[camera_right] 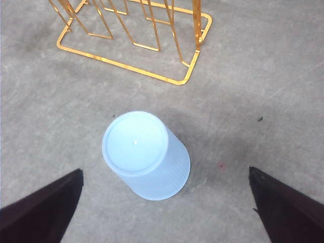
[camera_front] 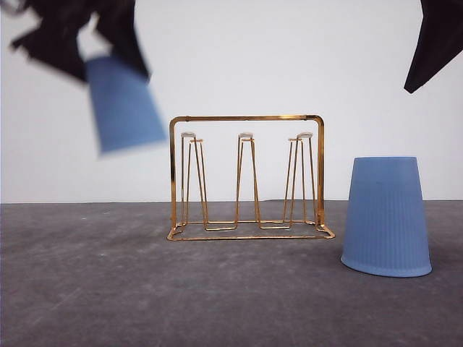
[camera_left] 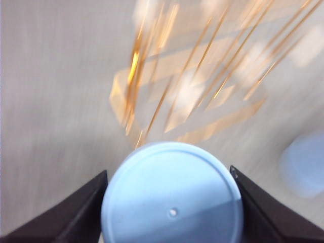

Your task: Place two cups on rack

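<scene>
Nearest the front camera, a light blue cup (camera_front: pixel 387 217) stands upside down on the grey table (camera_front: pixel 108 289), just to the right of the gold wire rack (camera_front: pixel 247 177) and apart from it. Up and to the left of the rack, well above the table, the left gripper (camera_front: pixel 108 54) holds a second cup (camera_front: pixel 124 105), tilted and blurred. All the rack's white-tipped prongs are bare. A dark part of the right arm (camera_front: pixel 438 40) hangs high to the right of the rack.

From the left wrist, the held cup (camera_left: pixel 172 195) shows its closed round end, with the two dark fingers (camera_left: pixel 76 215) pressed against its sides. Beyond it the rack (camera_left: pixel 192 86) is blurred, and the standing cup (camera_left: pixel 302 164) is a pale shape off to the rack's side.

From the right wrist, the standing cup (camera_right: pixel 147 154) sits on the table (camera_right: pixel 263 91) near a corner of the rack's base (camera_right: pixel 136 50), not touching it. The right gripper (camera_right: pixel 167 212) is spread wide, its fingers (camera_right: pixel 45 212) far to either side of the cup, with nothing between them and it.
</scene>
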`<action>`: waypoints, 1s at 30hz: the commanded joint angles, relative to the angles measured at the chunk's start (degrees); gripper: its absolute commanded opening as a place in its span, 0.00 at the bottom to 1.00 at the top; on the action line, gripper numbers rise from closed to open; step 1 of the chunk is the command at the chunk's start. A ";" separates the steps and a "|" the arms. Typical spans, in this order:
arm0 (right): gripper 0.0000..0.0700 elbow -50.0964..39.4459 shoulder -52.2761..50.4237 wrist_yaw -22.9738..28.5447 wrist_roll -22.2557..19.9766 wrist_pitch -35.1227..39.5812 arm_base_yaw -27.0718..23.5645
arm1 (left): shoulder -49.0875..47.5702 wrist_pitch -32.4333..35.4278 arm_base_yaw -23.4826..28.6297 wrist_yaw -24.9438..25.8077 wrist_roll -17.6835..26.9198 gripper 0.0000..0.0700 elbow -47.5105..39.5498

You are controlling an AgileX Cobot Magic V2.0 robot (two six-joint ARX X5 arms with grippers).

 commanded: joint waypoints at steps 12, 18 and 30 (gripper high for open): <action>0.95 1.33 0.33 -0.22 -0.24 -1.07 0.24 | 8.42 7.31 -0.68 0.24 2.22 0.39 4.81; 0.95 1.31 0.33 0.30 -0.26 -1.07 0.24 | 17.02 10.82 -0.68 0.24 2.19 0.39 4.81; 0.96 1.31 0.33 0.29 -0.31 -1.04 0.24 | 22.97 11.86 -1.00 0.48 2.11 0.74 5.20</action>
